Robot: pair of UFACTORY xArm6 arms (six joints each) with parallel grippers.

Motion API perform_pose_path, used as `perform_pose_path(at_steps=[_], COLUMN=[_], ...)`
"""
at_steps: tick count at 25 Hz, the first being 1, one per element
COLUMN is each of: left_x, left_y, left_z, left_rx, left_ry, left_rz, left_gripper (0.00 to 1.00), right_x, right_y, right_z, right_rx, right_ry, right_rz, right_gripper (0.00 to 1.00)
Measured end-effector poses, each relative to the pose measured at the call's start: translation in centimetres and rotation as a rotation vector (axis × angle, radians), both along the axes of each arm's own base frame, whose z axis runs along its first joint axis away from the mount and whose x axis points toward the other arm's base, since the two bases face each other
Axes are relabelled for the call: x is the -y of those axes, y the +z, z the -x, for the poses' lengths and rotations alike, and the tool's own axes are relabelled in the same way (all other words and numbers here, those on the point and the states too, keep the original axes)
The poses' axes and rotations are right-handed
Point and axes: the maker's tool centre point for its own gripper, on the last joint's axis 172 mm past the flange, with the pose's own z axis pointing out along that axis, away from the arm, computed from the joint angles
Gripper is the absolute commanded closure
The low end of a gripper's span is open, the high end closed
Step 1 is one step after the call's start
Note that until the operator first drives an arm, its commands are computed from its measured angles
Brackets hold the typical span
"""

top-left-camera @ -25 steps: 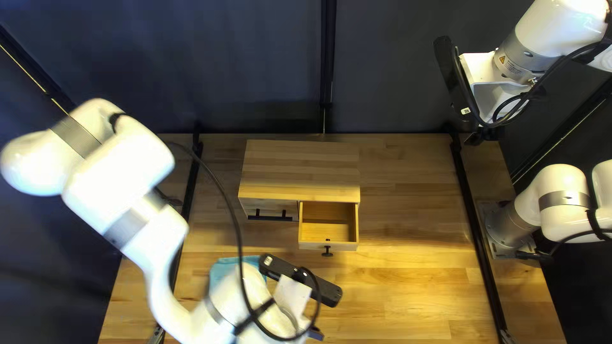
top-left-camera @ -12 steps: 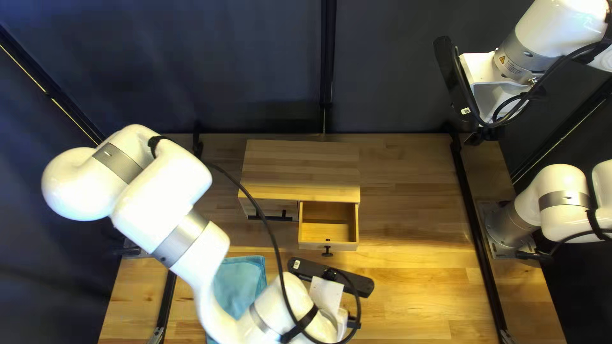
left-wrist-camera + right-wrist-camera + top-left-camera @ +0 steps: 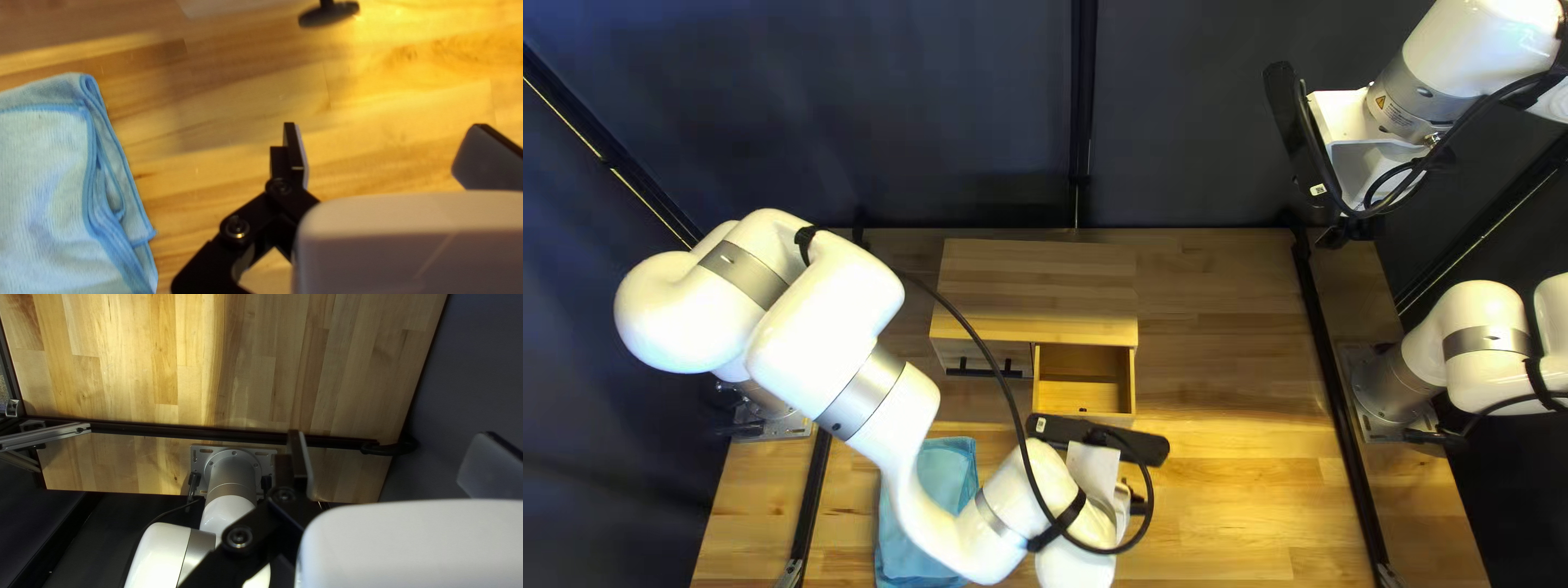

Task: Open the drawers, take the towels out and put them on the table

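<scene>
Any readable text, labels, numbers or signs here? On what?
Nothing legible.
Yellow warning sticker on right arm: triangle sign, print too small.
Upper white tag on right wrist bar: too small.
Lower white tag on left wrist bar: too small.
Wrist views: none.

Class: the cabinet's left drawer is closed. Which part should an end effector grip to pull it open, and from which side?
Grip the black bar handle on the closed drawer's front, coming from the table's near side, one finger above and one below. The bar lies level and stands off the front on two posts.
</scene>
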Motion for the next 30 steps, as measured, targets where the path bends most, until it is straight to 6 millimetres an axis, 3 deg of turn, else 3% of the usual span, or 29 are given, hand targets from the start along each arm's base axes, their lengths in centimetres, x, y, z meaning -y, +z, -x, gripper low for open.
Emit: perform_pose_path(at_steps=[12, 30], left_x=[-3.6, -5.5], left_y=[0.5, 0.7], left_z=[0.5, 0.7], left_rx=[0.009, 0.042], left_ry=[-0.004, 0.009], left_rz=[-0.059, -0.092], left_gripper=[0.0, 0.0], right_x=[0.0, 0.0], right_y=[0.0, 0.0], right_z=[0.0, 0.0], right_rx=[0.0, 0.0], right_ry=[0.0, 0.0], right_rz=[0.0, 0.0], right_gripper=[0.0, 0.0])
